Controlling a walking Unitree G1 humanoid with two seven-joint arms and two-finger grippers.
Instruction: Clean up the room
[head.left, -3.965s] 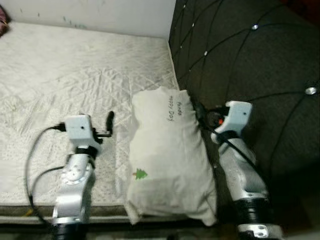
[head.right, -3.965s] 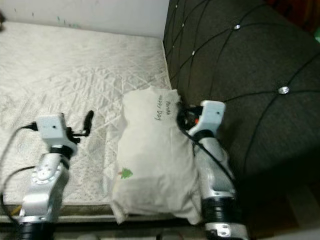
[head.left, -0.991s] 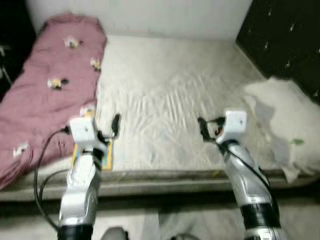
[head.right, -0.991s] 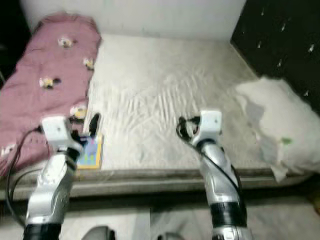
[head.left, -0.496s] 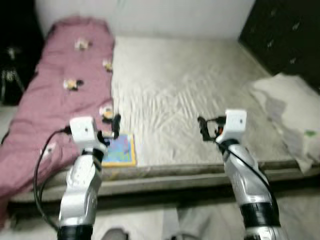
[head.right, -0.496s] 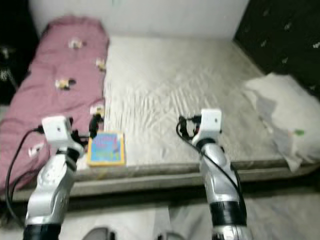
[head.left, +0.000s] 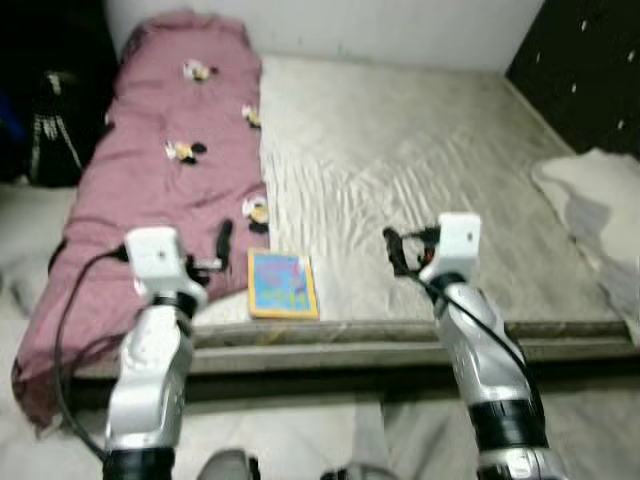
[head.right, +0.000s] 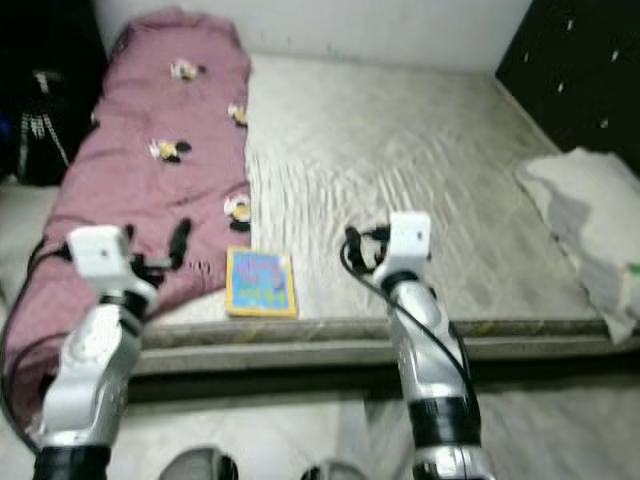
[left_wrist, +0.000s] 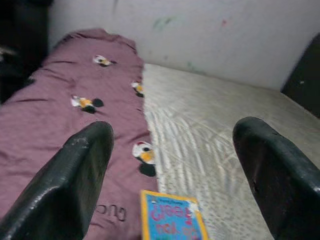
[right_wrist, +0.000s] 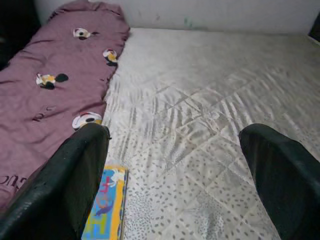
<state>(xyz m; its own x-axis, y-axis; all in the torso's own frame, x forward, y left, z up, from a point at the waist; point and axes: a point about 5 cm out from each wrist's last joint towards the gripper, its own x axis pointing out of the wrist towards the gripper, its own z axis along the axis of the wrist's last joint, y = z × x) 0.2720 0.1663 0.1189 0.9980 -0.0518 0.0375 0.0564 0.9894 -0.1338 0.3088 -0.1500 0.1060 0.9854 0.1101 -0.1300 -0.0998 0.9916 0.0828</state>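
You are between pick-ups, facing the bed's near edge with both arms raised and nothing held. The left gripper (left_wrist: 170, 165) has its fingers spread wide, and so does the right gripper (right_wrist: 175, 170). The likely next item is the colourful book (head.left: 281, 284), lying flat on the mattress (head.left: 420, 170) near its front edge, just beside the pink blanket (head.left: 160, 180). The pillow (head.left: 600, 210) lies at the headboard end. Next, I judge, bring the left gripper down over the book's near edge.

left pincer (left_wrist: 172, 165) raised forward, fingers spread, empty | right pincer (right_wrist: 172, 165) raised forward, fingers spread, empty
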